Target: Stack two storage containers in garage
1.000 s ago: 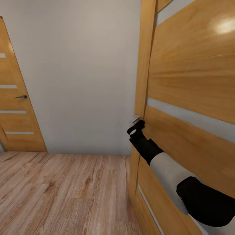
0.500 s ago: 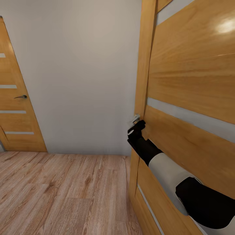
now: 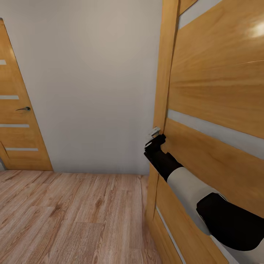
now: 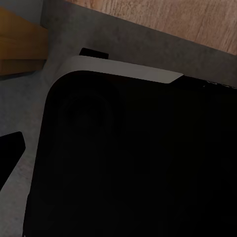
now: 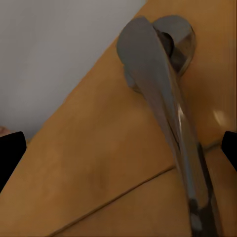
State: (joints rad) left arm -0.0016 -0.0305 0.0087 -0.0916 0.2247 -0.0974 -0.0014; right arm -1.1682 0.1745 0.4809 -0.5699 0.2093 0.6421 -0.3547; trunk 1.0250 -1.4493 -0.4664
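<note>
**Right arm at a door handle, two doors in view**

Doors number two in the head view. The larger wooden door [image 3: 216,110] fills the right side of the frame, crossed by pale horizontal strips and standing at an angle to the wall. The second door [image 3: 16,121] sits at the far left edge, shut, with four pale strips and one small dark lever. A plain grey-white wall [image 3: 91,84] spans the middle between them, and light wood plank floor [image 3: 69,216] covers the lower left.

One arm shows: the right arm [image 3: 190,190], white and black, reaches up from the lower right corner to the edge of the large door. The right gripper [image 3: 157,138] is at the door's handle. In the right wrist view the metal lever handle [image 5: 163,113] runs down between the two dark fingertips [image 5: 11,153], which stand wide apart at the frame's side edges, touching nothing visible.

The left wrist view shows a dark robot body part [image 4: 133,163] and a strip of plank floor; whether the left gripper's fingers are parted cannot be told.
</note>
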